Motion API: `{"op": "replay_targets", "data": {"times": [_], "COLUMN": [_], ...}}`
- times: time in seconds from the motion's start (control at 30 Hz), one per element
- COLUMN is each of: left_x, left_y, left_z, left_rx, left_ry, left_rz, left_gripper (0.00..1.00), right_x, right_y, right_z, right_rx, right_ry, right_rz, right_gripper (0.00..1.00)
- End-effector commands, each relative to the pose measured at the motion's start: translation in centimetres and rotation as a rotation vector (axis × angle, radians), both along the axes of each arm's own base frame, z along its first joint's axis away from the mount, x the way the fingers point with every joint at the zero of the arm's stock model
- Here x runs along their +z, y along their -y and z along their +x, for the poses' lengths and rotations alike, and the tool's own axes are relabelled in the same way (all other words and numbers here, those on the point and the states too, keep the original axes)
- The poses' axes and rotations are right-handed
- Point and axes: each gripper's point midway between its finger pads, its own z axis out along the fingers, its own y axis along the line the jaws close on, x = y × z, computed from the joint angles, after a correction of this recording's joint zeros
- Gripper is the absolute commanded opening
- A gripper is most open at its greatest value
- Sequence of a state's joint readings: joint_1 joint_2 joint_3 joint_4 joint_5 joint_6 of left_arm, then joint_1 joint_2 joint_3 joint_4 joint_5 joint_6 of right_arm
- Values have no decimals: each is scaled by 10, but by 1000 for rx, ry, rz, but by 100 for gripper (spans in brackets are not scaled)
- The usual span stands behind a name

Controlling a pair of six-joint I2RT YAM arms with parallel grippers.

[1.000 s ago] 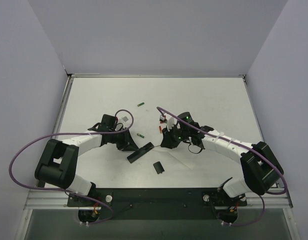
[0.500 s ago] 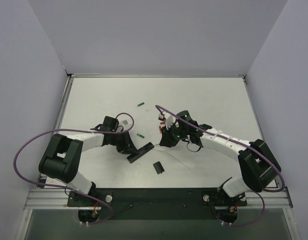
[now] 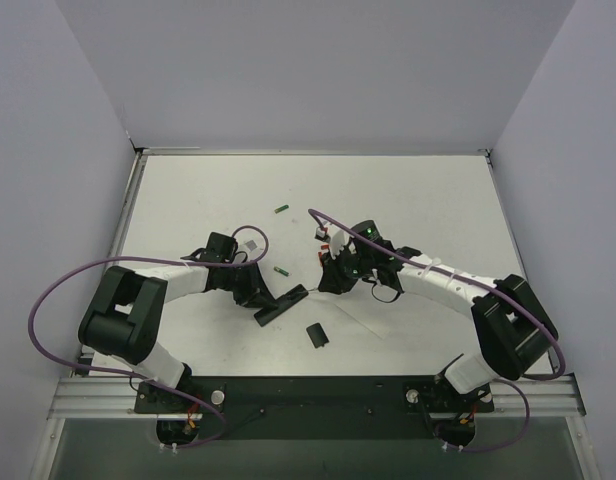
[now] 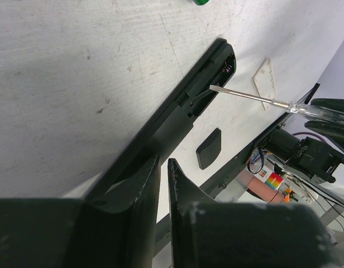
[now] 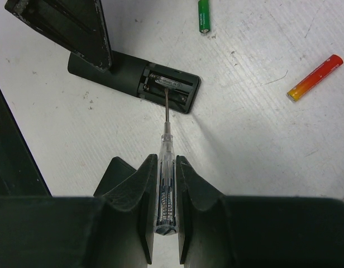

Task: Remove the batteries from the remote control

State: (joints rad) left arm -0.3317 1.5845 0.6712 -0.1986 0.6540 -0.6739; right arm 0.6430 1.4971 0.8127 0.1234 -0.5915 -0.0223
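First, nearest the arm bases, the small black cover [image 3: 316, 334] lies loose on the table [image 3: 428, 200]. Just beyond it the remote control [image 3: 281, 303] lies flat with its slot facing up. The left gripper [image 4: 163, 164] has its fingers nearly together, with the tips pressed on the remote's closer end. The right gripper [image 5: 165, 162] is clamped on a clear-handled screwdriver [image 5: 164, 146], whose blade reaches into the open slot. Farther out, one green battery [image 3: 281, 272] lies just past the remote, and another [image 3: 282, 209] lies well apart toward the back.
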Motion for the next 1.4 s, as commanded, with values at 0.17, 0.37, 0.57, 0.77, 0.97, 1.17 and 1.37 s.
{"op": "replay_targets", "data": {"times": [0.17, 0.37, 0.57, 0.77, 0.97, 1.17, 1.37], "left_x": [-3, -3, -2, -3, 2, 7, 8], "left_y": [-3, -3, -2, -2, 0, 2, 2], "left_z": [8, 7, 8, 7, 9, 12, 13], "left_rx": [9, 8, 9, 7, 12, 12, 11], "left_ry": [21, 19, 20, 15, 23, 28, 30], "left_rz": [22, 22, 19, 15, 4, 0, -5], "left_gripper": [22, 22, 22, 22, 22, 22, 22], "right_x": [2, -2, -1, -7, 1, 15, 10], "right_y": [-6, -5, -5, -4, -6, -9, -10], "right_z": [4, 4, 8, 11, 12, 20, 21], "right_rx": [10, 8, 3, 0, -3, 0, -11], "right_ry": [0, -2, 0, -8, 4, 22, 6], "right_rz": [1, -14, -19, -52, -34, -44, -49], "right_gripper": [0, 0, 0, 0, 0, 0, 0]}}
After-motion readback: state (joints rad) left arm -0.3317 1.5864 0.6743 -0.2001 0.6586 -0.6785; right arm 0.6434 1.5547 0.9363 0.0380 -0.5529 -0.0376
